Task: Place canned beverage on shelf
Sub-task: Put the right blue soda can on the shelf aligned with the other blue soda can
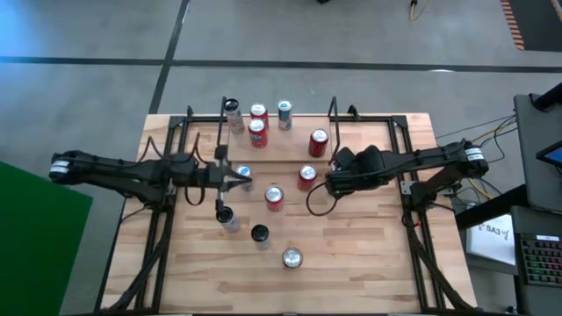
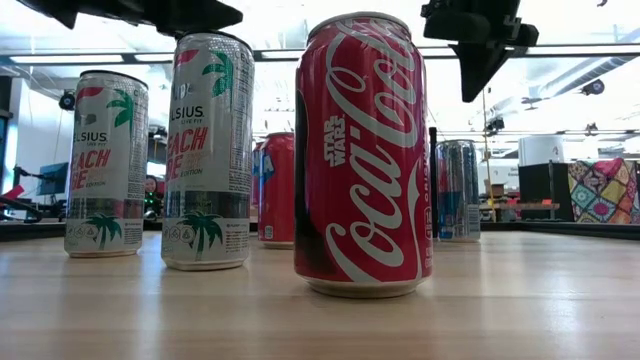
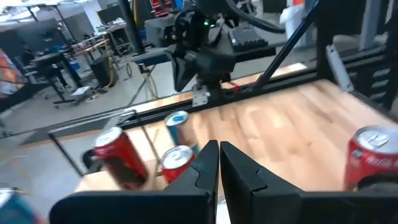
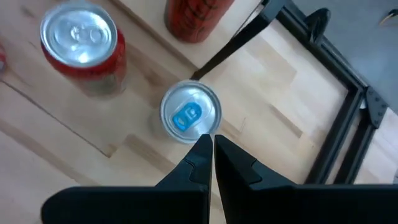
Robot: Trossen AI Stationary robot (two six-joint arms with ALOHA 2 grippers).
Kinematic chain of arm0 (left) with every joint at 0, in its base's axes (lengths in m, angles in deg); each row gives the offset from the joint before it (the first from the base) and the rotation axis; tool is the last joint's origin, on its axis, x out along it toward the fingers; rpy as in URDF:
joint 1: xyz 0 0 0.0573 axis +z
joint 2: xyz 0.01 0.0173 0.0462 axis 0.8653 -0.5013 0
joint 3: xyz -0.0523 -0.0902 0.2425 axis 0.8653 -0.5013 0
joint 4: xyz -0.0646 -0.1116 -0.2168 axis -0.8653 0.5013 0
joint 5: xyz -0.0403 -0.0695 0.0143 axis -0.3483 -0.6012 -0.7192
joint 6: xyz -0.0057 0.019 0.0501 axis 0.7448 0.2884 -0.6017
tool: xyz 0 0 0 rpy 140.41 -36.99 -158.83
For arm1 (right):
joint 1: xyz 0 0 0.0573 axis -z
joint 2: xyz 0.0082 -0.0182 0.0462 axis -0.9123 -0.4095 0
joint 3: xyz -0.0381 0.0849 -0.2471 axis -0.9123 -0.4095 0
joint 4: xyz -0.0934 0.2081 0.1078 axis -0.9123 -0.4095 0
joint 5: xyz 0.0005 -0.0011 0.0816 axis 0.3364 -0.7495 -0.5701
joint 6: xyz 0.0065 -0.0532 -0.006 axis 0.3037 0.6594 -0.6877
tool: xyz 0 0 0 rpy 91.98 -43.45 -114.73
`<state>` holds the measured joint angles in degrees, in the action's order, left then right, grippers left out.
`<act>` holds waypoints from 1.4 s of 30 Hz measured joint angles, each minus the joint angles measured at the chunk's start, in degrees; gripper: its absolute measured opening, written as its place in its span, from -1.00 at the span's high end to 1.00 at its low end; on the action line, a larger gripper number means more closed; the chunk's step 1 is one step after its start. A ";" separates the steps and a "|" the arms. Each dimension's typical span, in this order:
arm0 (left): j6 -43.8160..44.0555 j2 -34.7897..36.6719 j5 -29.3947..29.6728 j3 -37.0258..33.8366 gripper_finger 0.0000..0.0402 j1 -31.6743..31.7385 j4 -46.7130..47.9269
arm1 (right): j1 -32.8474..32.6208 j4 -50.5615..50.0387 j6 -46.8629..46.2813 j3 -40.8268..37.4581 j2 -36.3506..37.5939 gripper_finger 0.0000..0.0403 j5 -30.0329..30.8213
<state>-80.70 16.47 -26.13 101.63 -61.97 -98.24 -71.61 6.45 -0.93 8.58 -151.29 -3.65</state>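
table (image 1: 351, 263) of pale wood planks fills the middle of the high view, with black side frames (image 1: 420, 237) at its left and right edges. the shelf (image 1: 281, 139), a narrow rack of thin black rods with a light wooden floor, lies along the table's upper edge, its long axis running left to right across the frame, an upright loop at each end. on or just by it stand three red cans, a blue-topped slim can (image 1: 284, 113) and a silver slim can, all upright. more upright cans crowd the table's centre between the arms: red cans (image 1: 275, 197), a silver-topped can (image 1: 291, 258) low in the frame, a dark-topped one. left gripper (image 1: 246, 182) sits left of centre, fingers pressed together, holding nothing; right gripper (image 1: 330, 183) sits right of centre above a blue-tabbed can (image 4: 189, 114), likewise closed and empty. in the low view the nearest red can (image 2: 363, 155) reads "coca-cola" and "star wars"; two slim cans (image 2: 207, 150) at left read "celsius".
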 joint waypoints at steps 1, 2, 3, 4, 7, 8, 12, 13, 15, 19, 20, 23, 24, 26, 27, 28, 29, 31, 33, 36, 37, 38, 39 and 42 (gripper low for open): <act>-0.31 0.64 0.02 0.53 1.00 0.83 0.48 | 0.63 0.40 -0.42 0.38 0.00 0.96 -0.58; -0.34 1.55 0.02 1.10 1.00 1.69 1.02 | 1.33 0.50 -0.66 0.75 0.00 0.96 -1.24; -0.31 2.54 0.09 1.69 1.00 2.48 1.69 | 1.79 0.31 -0.57 1.09 0.03 0.96 -1.62; -0.28 3.47 0.12 2.34 1.00 3.21 2.36 | 2.37 0.21 0.12 1.42 0.10 0.96 -1.98; -0.58 6.12 0.11 3.36 1.00 5.00 3.88 | 4.19 0.32 4.06 2.30 0.69 0.96 -3.74; -0.71 6.88 0.11 3.46 1.00 5.49 3.92 | 4.80 0.38 6.84 2.39 0.98 0.96 -4.56; -0.93 9.20 0.11 2.51 1.00 6.24 4.20 | 5.44 0.84 16.85 1.78 3.37 0.96 -4.52; -1.25 9.58 0.09 2.16 1.00 6.22 4.30 | 5.44 1.41 18.05 1.53 4.23 0.96 -3.88; -2.56 9.97 0.05 2.00 1.00 6.22 4.67 | 5.42 3.35 19.97 0.65 6.48 0.96 -3.50; -3.05 10.26 0.04 2.00 1.00 6.22 4.51 | 5.37 10.41 28.91 -3.55 12.55 0.96 -5.95; -3.03 10.00 0.04 2.00 1.00 6.22 4.77 | 5.33 12.70 31.33 -5.15 14.06 0.96 -7.16; -2.13 9.06 0.06 1.59 1.00 6.22 5.29 | 5.59 19.48 36.54 -10.16 18.16 0.96 -7.79; -1.69 8.68 0.05 1.58 1.00 6.20 5.33 | 5.94 21.07 37.95 -11.82 19.36 0.96 -7.88; -0.33 7.92 0.04 1.58 1.00 6.20 5.38 | 6.52 24.61 39.89 -15.21 21.51 0.96 -8.64; 0.31 7.52 0.05 1.58 1.00 6.20 4.93 | 6.75 26.62 41.06 -16.92 22.46 0.96 -9.46; 1.04 7.20 0.03 1.57 1.00 6.20 4.31 | 6.98 28.81 42.32 -18.75 23.34 0.96 -10.25; 1.58 6.88 0.04 1.56 1.00 6.20 3.50 | 7.13 31.19 43.47 -20.73 24.16 0.96 -10.60; 2.44 6.41 0.04 1.56 1.00 6.20 1.50 | 7.39 36.44 46.18 -24.65 25.56 0.96 -10.65; 2.78 5.88 0.02 1.56 1.00 6.20 0.39 | 7.54 42.25 49.10 -28.49 26.73 0.96 -10.43; 2.88 5.12 0.03 1.56 1.00 6.20 -0.75 | 7.50 51.83 53.58 -33.19 27.83 0.96 -10.51; 3.01 4.75 0.04 1.56 1.00 6.20 -1.40 | 7.47 54.47 55.04 -34.46 28.07 0.96 -10.59; 3.41 4.42 0.07 1.57 1.00 6.20 -1.95 | 7.47 56.42 56.57 -35.51 28.25 0.96 -10.54; 3.95 4.11 0.09 1.61 1.00 6.20 -2.02 | 7.51 57.72 57.98 -36.24 28.32 0.96 -10.41; 6.40 3.00 0.09 1.69 1.00 6.20 -3.28 | 7.60 59.02 61.22 -36.83 28.18 0.96 -9.86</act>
<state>-74.29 19.47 -26.05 103.32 -55.77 -101.52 -64.01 65.47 60.29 -28.25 -123.11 -13.51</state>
